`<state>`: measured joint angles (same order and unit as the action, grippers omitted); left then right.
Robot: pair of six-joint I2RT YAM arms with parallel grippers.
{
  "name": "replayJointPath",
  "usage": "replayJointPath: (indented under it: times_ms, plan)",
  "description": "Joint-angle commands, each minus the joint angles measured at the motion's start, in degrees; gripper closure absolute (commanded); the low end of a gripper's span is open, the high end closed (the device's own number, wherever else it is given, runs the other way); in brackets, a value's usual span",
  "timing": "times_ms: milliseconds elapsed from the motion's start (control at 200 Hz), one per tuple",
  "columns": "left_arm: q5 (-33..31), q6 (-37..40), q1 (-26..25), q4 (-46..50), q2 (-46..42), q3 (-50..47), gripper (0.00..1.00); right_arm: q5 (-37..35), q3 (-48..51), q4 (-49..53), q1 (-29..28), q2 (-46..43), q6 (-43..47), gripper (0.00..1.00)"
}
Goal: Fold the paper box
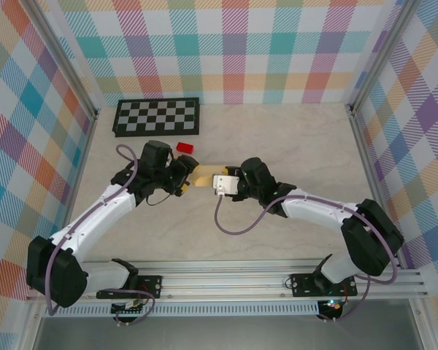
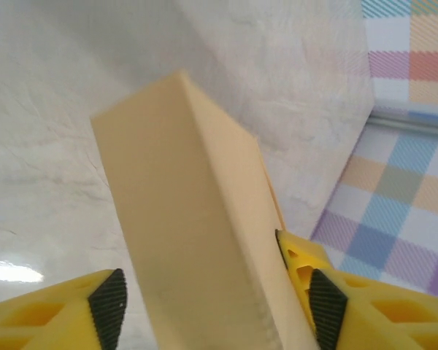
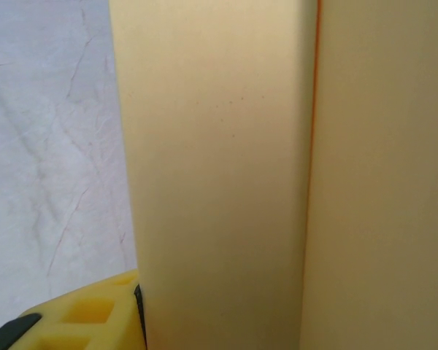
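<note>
The paper box (image 1: 203, 175) is in the middle of the table (image 1: 292, 146), bridging the two grippers. It lies just near and right of a small red block (image 1: 185, 146), and a checkerboard (image 1: 158, 117) sits at the far left. The left gripper (image 1: 185, 181) straddles the box's left end. In its wrist view the fingers are spread either side of the pale yellow cardboard: one pad (image 2: 108, 306) stands clear of it, and the other pad (image 2: 325, 306) is just beside its edge. The right gripper (image 1: 220, 182) meets the box's right end. In its wrist view one yellow finger (image 3: 80, 317) lies against the box's face and the other is hidden, so I cannot tell whether it pinches.
</note>
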<state>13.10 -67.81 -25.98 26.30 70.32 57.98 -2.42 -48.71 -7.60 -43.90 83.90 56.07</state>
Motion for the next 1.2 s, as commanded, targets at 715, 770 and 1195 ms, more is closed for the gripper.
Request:
replayJointPath:
  times_ms: [715, 770, 1195]
  plan:
    - [-17.66, 29.62, 1.46, 7.9, -12.42, -2.79, 0.23, 14.22, -39.25, 72.44, 6.77, 12.88, 6.16, 0.59]
    - [-17.93, 29.77, 1.46, 7.51, -12.47, -3.36, 0.23, 14.24, -39.83, 72.44, 6.7, 14.22, 5.74, 0.59]
    - [-18.8, 29.36, 1.45, 4.91, -10.99, -6.46, 0.23, 7.36, -41.4, 70.35, 5.24, 22.26, 2.64, 0.57]
